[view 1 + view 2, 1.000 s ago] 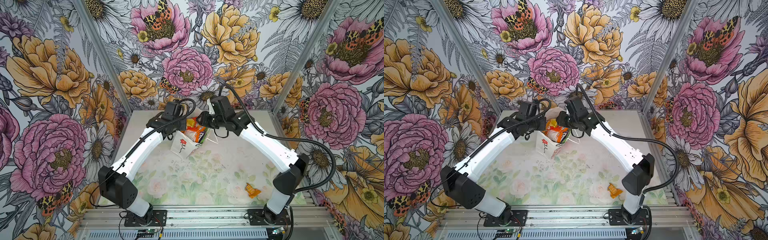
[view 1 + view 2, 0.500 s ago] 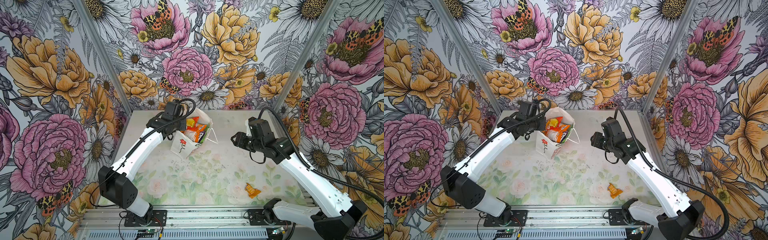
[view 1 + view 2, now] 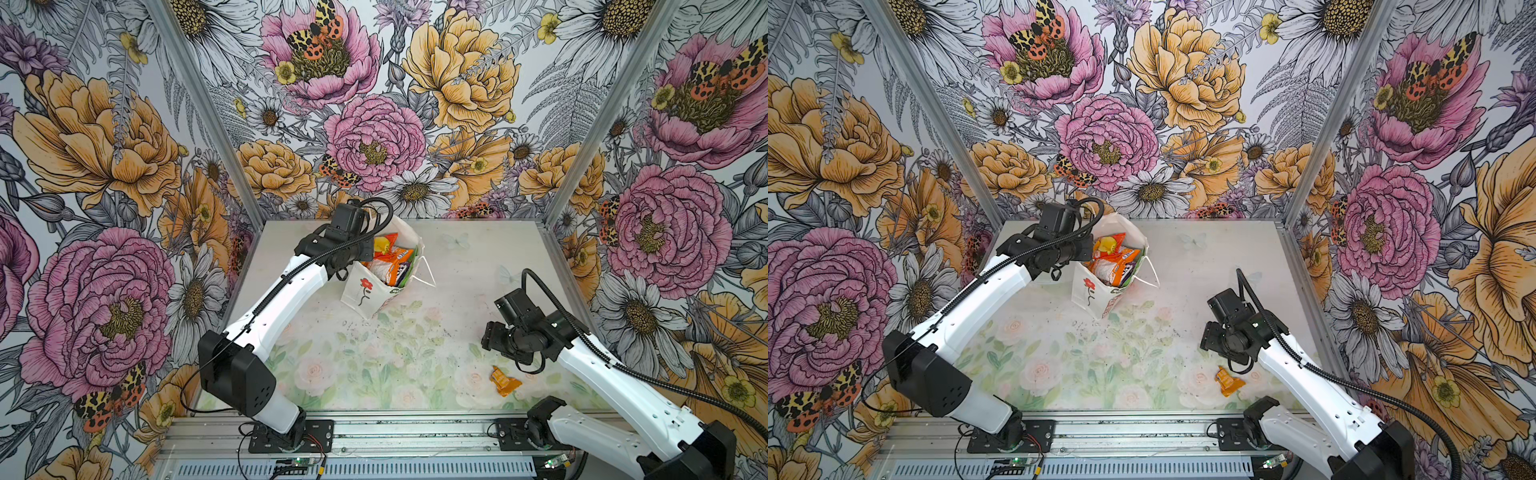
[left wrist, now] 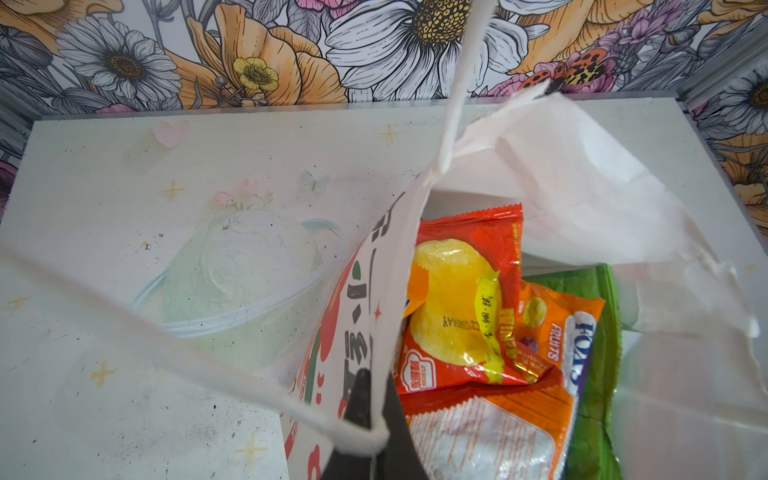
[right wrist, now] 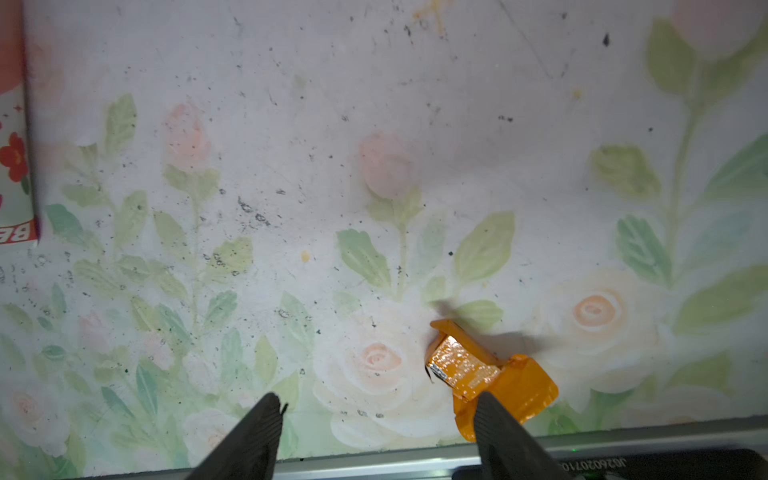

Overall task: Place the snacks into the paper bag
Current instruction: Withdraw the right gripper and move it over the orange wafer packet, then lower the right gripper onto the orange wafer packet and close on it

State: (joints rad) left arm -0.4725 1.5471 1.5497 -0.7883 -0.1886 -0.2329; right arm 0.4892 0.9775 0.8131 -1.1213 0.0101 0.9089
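Floral-printed counter (image 3: pixel 457 266) is carrying the paper bag (image 3: pixel 365 291), white with a red flower, standing far left of centre and bulging with orange, red and green snacks (image 3: pixel 392 266). The left gripper (image 4: pixel 374 395) is clenching its rim. The right gripper (image 5: pixel 376 409), spread and empty, is hovering just beside a crumpled small orange wrapper (image 5: pixel 490 370) lying near right.

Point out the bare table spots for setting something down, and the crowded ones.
Free: the table middle between paper bag and right gripper; the far right corner; the near strip beside the left arm. Crowded: far left, where the left gripper clamps the bag's rim; near right, around the orange wrapper.
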